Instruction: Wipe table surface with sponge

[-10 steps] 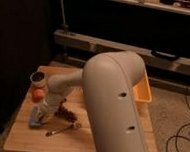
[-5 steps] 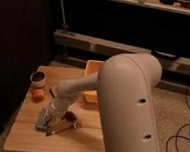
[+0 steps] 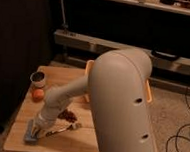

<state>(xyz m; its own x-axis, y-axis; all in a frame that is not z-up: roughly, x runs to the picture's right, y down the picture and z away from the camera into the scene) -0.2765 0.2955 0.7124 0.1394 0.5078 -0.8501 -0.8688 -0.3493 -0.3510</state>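
The table surface [image 3: 30, 110] is a low top of light tan wooden planks at the lower left. The sponge [image 3: 30, 134], a small blue-grey pad, lies flat near the table's front left corner. My gripper [image 3: 40, 126] comes down from the big beige arm [image 3: 118, 102] and is shut on the sponge, pressing it onto the wood. A dark brown crumb pile [image 3: 68, 115] lies just right of the gripper. A thin utensil [image 3: 59, 130] lies in front of the crumbs.
A tin can [image 3: 37, 78] and an orange fruit [image 3: 38, 94] stand at the table's left rear. An orange tray [image 3: 148, 91] sits at the right, mostly hidden by the arm. Dark shelving runs behind, with cables on the floor at the right.
The gripper and sponge have moved from the table's middle left toward its front left corner. The arm's big shell has swung slightly back left across the view.
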